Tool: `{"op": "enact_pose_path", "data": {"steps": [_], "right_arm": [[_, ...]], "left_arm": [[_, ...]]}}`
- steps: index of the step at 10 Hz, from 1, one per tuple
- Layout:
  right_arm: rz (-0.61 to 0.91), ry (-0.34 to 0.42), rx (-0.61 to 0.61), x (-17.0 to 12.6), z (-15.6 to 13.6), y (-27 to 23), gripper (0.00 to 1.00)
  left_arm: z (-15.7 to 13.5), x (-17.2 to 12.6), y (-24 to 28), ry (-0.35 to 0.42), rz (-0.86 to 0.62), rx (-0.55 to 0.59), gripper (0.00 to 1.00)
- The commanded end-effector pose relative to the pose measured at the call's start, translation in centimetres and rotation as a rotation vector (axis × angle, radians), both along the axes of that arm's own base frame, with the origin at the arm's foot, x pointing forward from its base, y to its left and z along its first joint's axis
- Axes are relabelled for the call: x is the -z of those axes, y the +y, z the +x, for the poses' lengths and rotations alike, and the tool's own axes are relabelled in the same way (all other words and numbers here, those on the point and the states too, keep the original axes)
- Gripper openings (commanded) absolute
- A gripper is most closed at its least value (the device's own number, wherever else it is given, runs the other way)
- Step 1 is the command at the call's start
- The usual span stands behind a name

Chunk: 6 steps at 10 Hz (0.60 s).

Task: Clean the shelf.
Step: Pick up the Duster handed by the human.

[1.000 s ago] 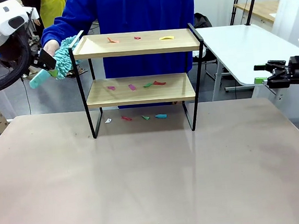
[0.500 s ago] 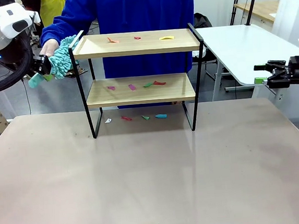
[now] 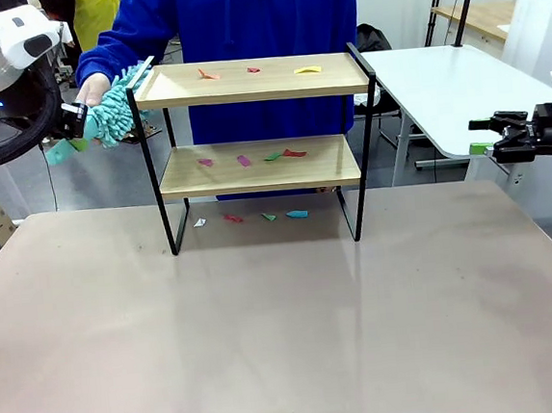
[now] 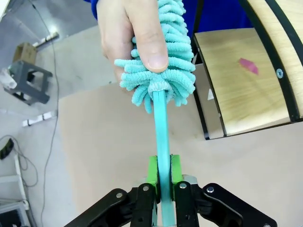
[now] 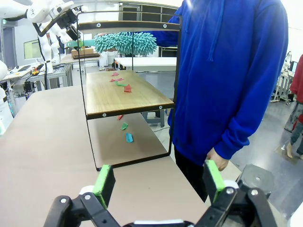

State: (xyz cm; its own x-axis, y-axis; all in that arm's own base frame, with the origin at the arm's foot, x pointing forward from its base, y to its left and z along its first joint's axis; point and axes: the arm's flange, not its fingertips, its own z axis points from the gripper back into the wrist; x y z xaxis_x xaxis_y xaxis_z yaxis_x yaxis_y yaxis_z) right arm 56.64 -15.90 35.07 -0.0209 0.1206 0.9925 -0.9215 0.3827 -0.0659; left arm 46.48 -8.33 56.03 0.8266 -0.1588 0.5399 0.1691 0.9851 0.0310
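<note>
The shelf (image 3: 251, 91) stands at the far middle of the table, two light wooden boards in a black frame. Coloured paper scraps (image 3: 308, 69) lie on both boards and on the table under it. At its top left corner my left gripper (image 3: 70, 123) is shut on the thin handle of a teal fluffy duster (image 3: 115, 112). A person's hand (image 3: 92, 87) grips the duster's head. In the left wrist view my green pads (image 4: 152, 171) clamp the handle (image 4: 162, 127) below that hand (image 4: 128, 33). My right gripper (image 3: 487, 136) hangs open off the table's right side.
The person in blue (image 3: 240, 16) stands right behind the shelf. A white table (image 3: 449, 85) is at the back right. The right wrist view looks at the shelf (image 5: 118, 94) end-on, with the duster (image 5: 125, 42) at its top and the person (image 5: 227, 71) beside it.
My left gripper has shut on the duster's handle and barely moved. The person's hand still holds the head. My right arm has not moved.
</note>
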Motion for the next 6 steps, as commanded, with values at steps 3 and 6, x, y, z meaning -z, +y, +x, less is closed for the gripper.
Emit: {"op": "enact_pose_path", "data": {"steps": [3,6], "right_arm": [[-0.001,0.016,0.003,-0.46,-0.02,0.1,1.0],[-0.001,0.016,0.003,-0.46,-0.02,0.1,1.0]], "left_arm": [[-0.01,-0.91,-0.6,0.0,-0.012,-0.065,0.0],[0.0,-0.5,-0.28,0.006,-0.016,-0.034,0.0]]}}
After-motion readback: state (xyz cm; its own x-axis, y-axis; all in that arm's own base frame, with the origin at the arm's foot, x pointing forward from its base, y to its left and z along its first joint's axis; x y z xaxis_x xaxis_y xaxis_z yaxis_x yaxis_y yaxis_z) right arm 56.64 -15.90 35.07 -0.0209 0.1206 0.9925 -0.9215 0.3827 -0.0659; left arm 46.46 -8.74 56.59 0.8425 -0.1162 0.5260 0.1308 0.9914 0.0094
